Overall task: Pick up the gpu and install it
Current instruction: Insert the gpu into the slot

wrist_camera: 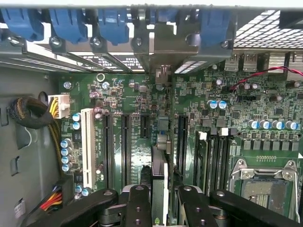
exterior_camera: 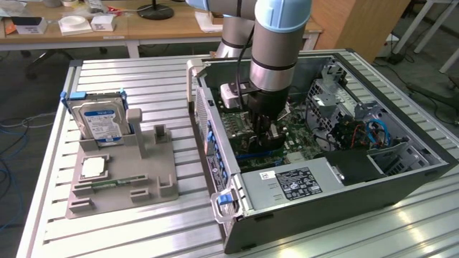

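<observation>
Mid-frame in the exterior view, the gripper (exterior_camera: pixel 264 135) clamps the gpu (wrist_camera: pixel 158 165) on edge, lengthwise along the slots (wrist_camera: pixel 125 146), pointing at the blue clips (wrist_camera: pixel 111 23).

The Universal Robots arm (exterior_camera: pixel 276 48) reaches down from the top of the exterior view, its grey forearm with a blue joint cap close to vertical, the wrist directly beneath. The black gripper (exterior_camera: pixel 264 141) points straight down. In the wrist view its two dark fingers (wrist_camera: pixel 138 205) sit close together, clamped on the gpu (wrist_camera: pixel 158 170), which is held edge-on between them.
</observation>
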